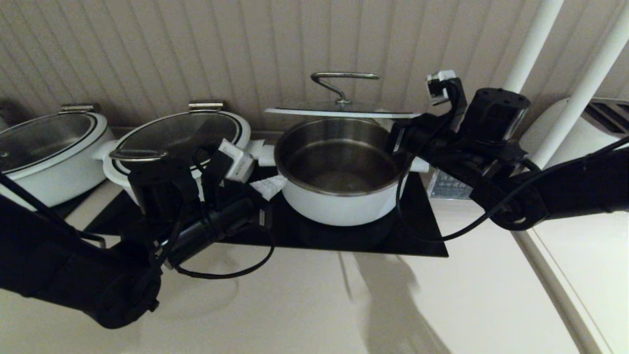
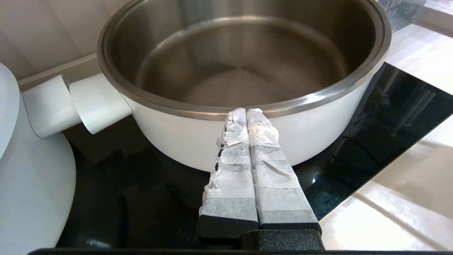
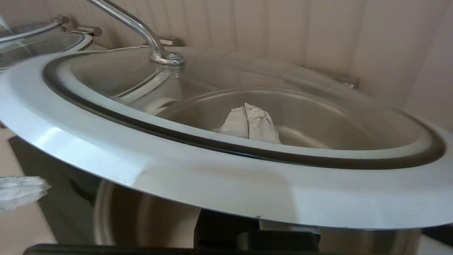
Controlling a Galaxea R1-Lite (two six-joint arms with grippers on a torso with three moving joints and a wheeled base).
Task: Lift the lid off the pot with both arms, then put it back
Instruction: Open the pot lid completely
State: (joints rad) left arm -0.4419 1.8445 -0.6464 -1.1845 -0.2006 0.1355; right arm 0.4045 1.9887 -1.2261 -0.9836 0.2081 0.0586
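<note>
The pot [image 1: 339,172] is brushed steel inside, glossy white outside; the lid [image 1: 341,111] is glass, white rimmed; the hob [image 1: 417,221] is glossy black.

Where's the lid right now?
In the head view the lid hangs level just above the open pot, right of centre, held at its right edge by the right gripper.

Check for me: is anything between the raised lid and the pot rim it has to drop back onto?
Yes, the right gripper's fingers. The lid hangs level above the empty pot, held at its rim by the right gripper. The left gripper, shut, sits outside the pot's wall, just below the rim.
</note>
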